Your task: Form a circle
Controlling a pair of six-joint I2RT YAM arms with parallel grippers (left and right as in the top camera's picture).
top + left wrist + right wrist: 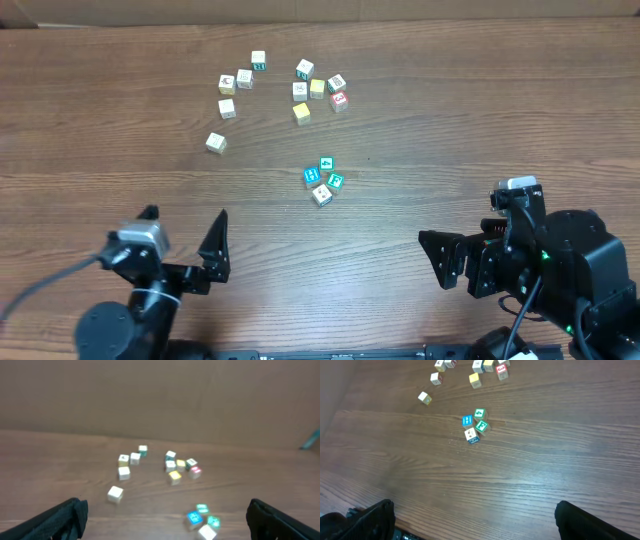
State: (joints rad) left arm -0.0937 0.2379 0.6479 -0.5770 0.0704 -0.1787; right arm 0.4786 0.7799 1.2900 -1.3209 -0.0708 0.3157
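The circle (323, 180) is a tight ring of four small picture cubes near the middle of the table, three with teal or green faces and one whitish. It also shows low right in the left wrist view as the circle (202, 520), and upper middle in the right wrist view as the circle (474, 425). My left gripper (185, 235) hangs open at the near left, well short of the ring. My right gripper (470, 228) stands open at the near right, also apart from it. Both pairs of jaws are wide and hold nothing.
Loose cubes lie beyond the ring: a white group (238, 82) at the back left, a mixed white, yellow and red group (318, 90) behind the ring, and a lone white cube (216, 142). A brown wall (160, 395) backs the wooden table (480, 110).
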